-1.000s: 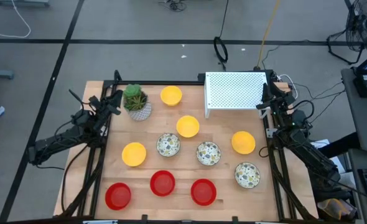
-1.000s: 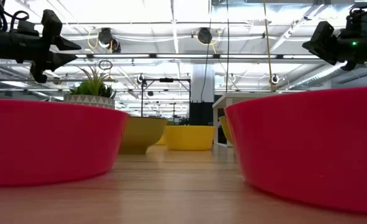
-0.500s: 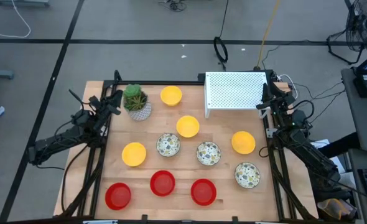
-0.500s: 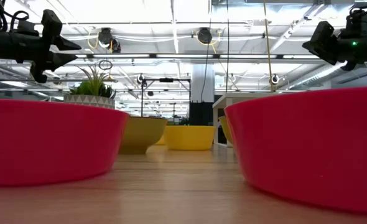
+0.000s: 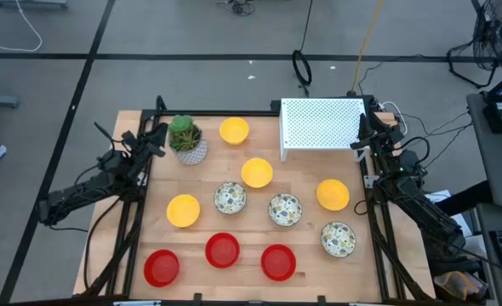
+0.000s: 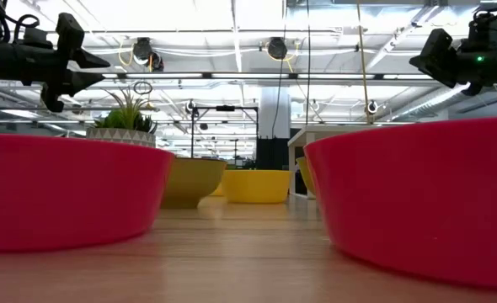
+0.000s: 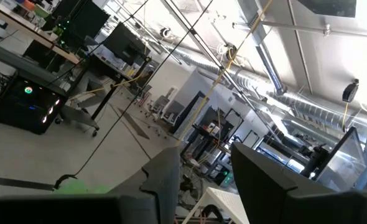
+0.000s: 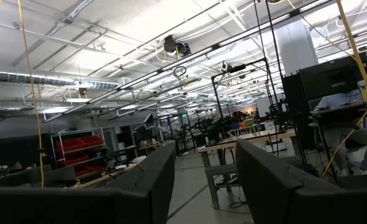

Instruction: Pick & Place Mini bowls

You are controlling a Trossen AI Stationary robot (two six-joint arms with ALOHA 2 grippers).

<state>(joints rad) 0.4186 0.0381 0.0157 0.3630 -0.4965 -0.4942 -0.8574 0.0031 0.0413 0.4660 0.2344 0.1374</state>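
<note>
A: Status? Both arms look parked.

B: Yep. Left gripper [image 5: 155,136] sits at the table's left edge beside the small white pot with a green plant [image 5: 185,138], fingers spread apart, nothing between them. Right gripper [image 5: 366,129] is at the right edge next to the white perforated metal box [image 5: 322,127], fingers also spread and empty (both wrist cams point out into the room, not at the table).

A: Bowls?

B: All ten on the light wooden tabletop [image 5: 302,255]. Four plain yellow mini bowls [image 5: 257,172] toward the back and middle, three whitish floral-speckled mini bowls [image 5: 230,198] across the middle, three plain red mini bowls [image 5: 222,250] in the front row. None touched.

A: Risks?

B: My guess: shallow rims give the fingers little to bite, so a bowl could slip or flip on pinch. One floral bowl sits just beside a yellow one; reaching in could nudge its neighbour. The left arm could also clip the plant on its way in.
</note>
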